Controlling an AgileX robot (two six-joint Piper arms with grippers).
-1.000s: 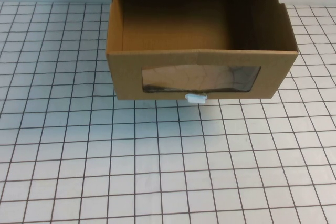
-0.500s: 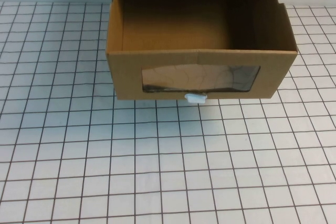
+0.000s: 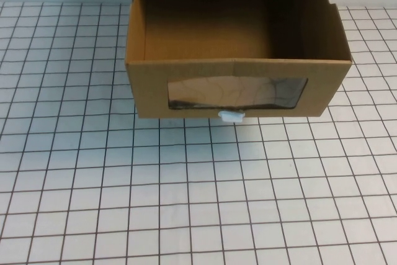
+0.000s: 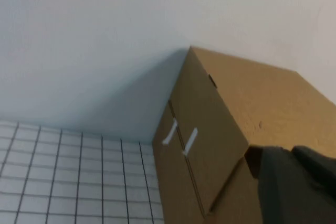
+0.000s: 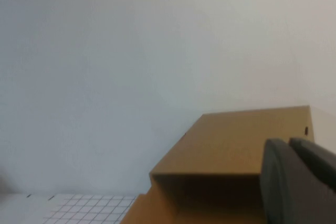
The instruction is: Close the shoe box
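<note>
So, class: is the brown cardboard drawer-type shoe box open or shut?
Open: the brown cardboard shoe box has its drawer pulled out, its inside showing. Left gripper and right gripper are moving high above the table.

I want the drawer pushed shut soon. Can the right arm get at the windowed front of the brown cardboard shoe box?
Probably yes. The brown cardboard shoe box front faces bare gridded table. Neither gripper shows overhead; the right gripper and left gripper are moving high above the table.

dark grey gripper parts at the frame edges

only slivers of the robot show. the left gripper (image 4: 294, 182) appears in the lower right of its wrist view as a dark grey, matte, rounded block with a soft ridge. the right gripper (image 5: 299, 182) shows likewise at lower right, dark grey with a smooth curved edge.
</note>
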